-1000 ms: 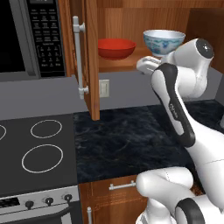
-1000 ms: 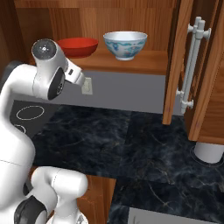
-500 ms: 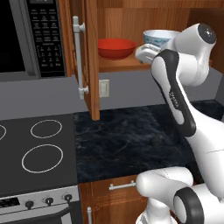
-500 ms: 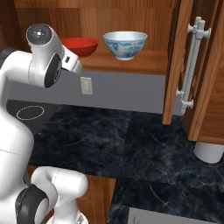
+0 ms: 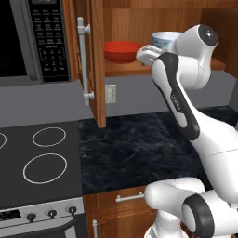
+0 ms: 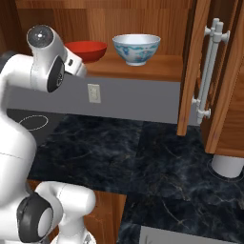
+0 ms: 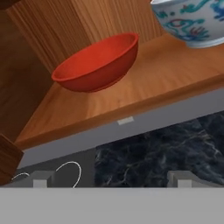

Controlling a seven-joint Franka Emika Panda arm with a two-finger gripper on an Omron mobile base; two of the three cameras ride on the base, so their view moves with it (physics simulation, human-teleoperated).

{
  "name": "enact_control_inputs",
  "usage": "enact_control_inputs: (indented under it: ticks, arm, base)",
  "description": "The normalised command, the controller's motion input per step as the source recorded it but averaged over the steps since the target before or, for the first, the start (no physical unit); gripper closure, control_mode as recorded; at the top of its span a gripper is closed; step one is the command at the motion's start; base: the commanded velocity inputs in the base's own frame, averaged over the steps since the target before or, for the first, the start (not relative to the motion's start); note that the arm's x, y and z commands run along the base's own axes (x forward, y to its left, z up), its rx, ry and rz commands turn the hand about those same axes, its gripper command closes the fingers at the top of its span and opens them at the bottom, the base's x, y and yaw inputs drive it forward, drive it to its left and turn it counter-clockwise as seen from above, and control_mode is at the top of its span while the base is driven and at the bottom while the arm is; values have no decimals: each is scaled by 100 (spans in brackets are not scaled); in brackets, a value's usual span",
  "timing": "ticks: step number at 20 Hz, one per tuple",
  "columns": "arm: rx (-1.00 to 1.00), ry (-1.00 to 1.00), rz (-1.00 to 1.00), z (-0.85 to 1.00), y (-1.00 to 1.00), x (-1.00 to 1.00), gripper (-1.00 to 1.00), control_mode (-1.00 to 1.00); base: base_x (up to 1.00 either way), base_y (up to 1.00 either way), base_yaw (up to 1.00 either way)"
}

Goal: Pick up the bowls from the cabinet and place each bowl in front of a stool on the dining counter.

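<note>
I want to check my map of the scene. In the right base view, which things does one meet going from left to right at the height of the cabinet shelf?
Robot arm's upper joint → red bowl → white patterned bowl → open cabinet door → its silver bar handle.

Cabinet doors (image 5: 97,60) (image 6: 193,66) swung wide, shelf (image 7: 144,87) front open for access. Red bowl (image 7: 98,61) and patterned bowl (image 7: 194,19) sit apart, bare shelf between them. Left cabinet wall (image 7: 22,92) close beside red bowl.
</note>
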Motion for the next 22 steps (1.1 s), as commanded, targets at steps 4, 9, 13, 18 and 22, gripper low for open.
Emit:
enact_control_inputs:
  ticks: [4,9,13,18,22]
  arm:
    - [0,0,0,4,5,30,-100,-100]
    - [0,2,-5,7,3,39,-100,-100]
    - [0,2,-10,11,7,39,-100,-100]
    - [0,1,-11,11,14,37,-100,-100]
    - [0,1,-9,4,9,34,-100,-100]
  base:
    - [0,0,0]
    - [0,0,0]
    - [0,0,0]
    - [0,0,0]
    - [0,0,0]
